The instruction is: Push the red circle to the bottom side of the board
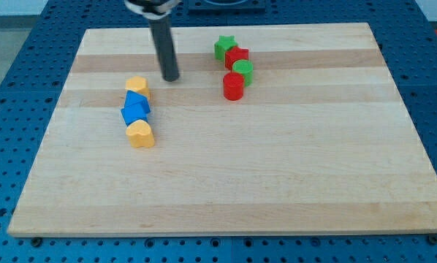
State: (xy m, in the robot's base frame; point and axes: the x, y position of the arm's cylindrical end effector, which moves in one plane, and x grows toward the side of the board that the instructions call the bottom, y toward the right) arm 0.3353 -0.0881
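A pale wooden board [226, 183] is seen lying on a blue perforated table [14, 44], and its near half is bare wood.

Toward the view's left a column of four blocks is found. Nearest is a yellow heart [140, 134]; touching it from behind is a blue block [134, 112], with a second blue block [137, 98] and then a yellow block [137, 86] beyond.

Right of centre, farther back, a second column is seen. The red circle [233, 85] is nearest, in the board's top half, well apart from the bottom edge. A green circle [242, 71] touches it from behind, followed by a red block [237, 56] and a green star [224, 47].

No jaws are present: the end effector is a plain dark rod. My tip [171, 77] is set on the board just right of the yellow block, holding nothing, well left of the red circle.
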